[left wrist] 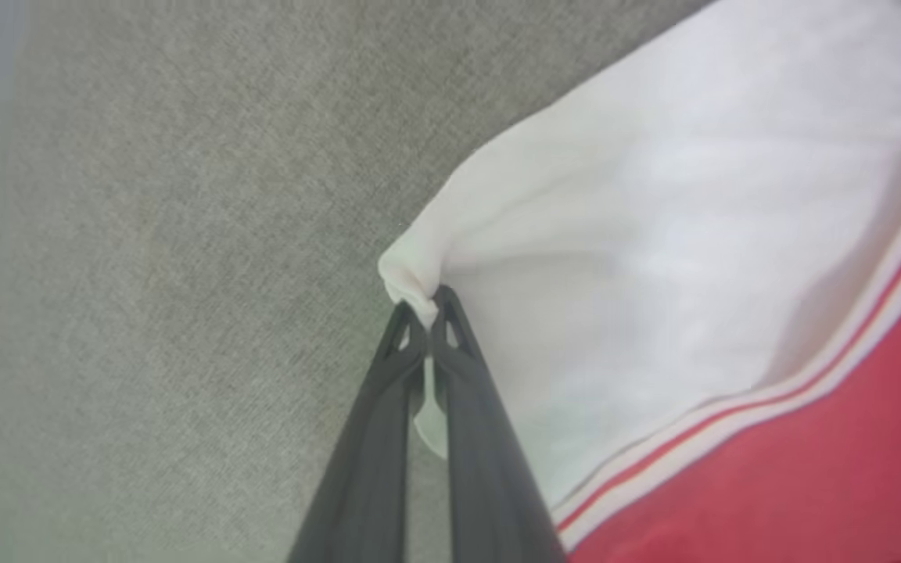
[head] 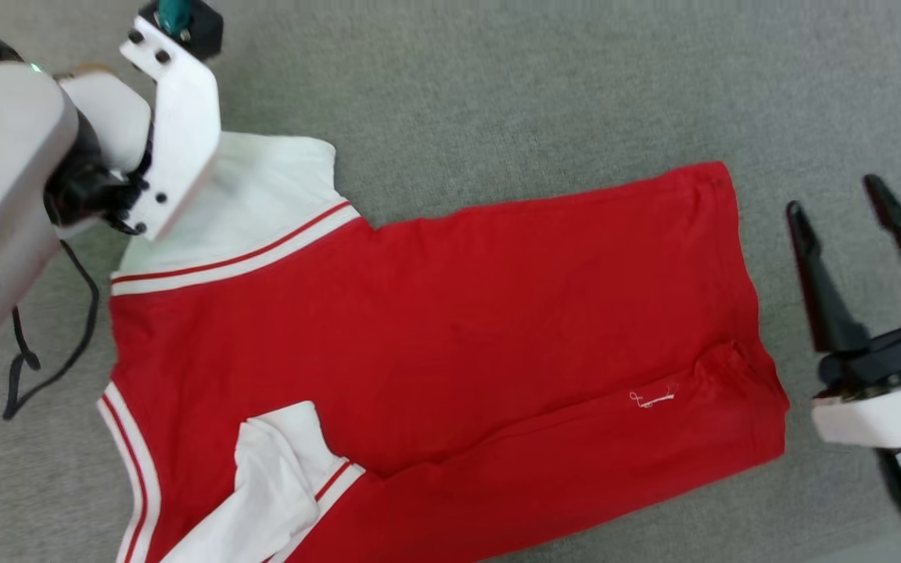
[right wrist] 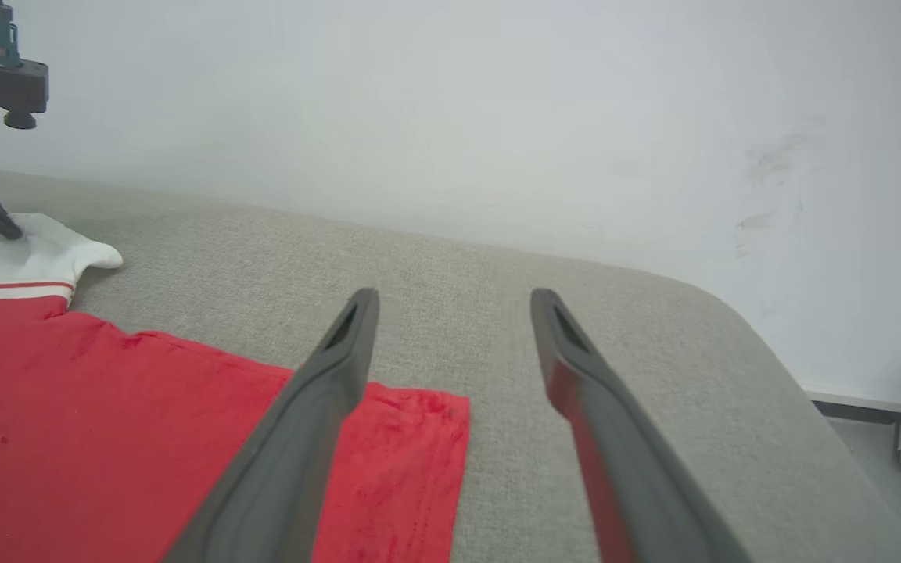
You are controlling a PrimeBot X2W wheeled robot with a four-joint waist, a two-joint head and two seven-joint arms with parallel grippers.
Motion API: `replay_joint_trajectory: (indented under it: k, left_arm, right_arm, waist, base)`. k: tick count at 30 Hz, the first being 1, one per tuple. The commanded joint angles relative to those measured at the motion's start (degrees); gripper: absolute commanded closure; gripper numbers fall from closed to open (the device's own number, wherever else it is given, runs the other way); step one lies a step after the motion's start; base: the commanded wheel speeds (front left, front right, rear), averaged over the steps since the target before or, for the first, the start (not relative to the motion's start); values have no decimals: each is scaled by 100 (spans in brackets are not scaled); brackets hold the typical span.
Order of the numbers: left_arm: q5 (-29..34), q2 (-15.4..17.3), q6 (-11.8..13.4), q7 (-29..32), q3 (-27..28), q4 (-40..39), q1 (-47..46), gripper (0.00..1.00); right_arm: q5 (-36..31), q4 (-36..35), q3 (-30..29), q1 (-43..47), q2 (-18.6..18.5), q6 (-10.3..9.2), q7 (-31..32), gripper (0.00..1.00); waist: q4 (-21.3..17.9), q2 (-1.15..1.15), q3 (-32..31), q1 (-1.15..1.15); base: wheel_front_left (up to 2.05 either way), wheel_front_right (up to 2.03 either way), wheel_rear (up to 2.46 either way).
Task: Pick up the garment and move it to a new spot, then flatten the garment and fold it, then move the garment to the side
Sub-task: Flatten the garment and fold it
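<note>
Shot steeply down from the head, tight from the left wrist, low toward the wall (right wrist: 497,117) from the right, with the garment (head: 458,313) common to all.

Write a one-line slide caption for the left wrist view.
Left gripper pinches the sleeve edge of the white-sleeved red jersey T-shirt lying on a grey woven surface.

Bare grey surface (head: 497,94) lies open around garment (head: 458,328).
</note>
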Motion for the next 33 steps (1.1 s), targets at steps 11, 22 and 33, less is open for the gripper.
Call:
replay_joint_trajectory:
  k: [11, 22, 33]
  left_arm:
    - [-28, 59, -19, -959, -63, -900, 335, 100]
    - [78, -12, -21, -1249, -166, -1622, 286, 100]
    - [175, -142, -22, -1462, -182, -1784, 6, 100]
  right_arm:
    - [815, 2, 143, -809, -1625, -6, 2454, 0]
    - [2384, 160, 1850, -2066, -3286, -5, 5810, 0]
    - [2862, 1327, 2427, -3134, -3031, -5, 7187, 0]
  waist:
    - [643, 0, -839, -1]
    - [1125, 0, -629, -1]
    - [1559, 0, -58, -1]
  base:
    - [0, 0, 0]
    - [0, 0, 0]
    - [0, 0, 0]
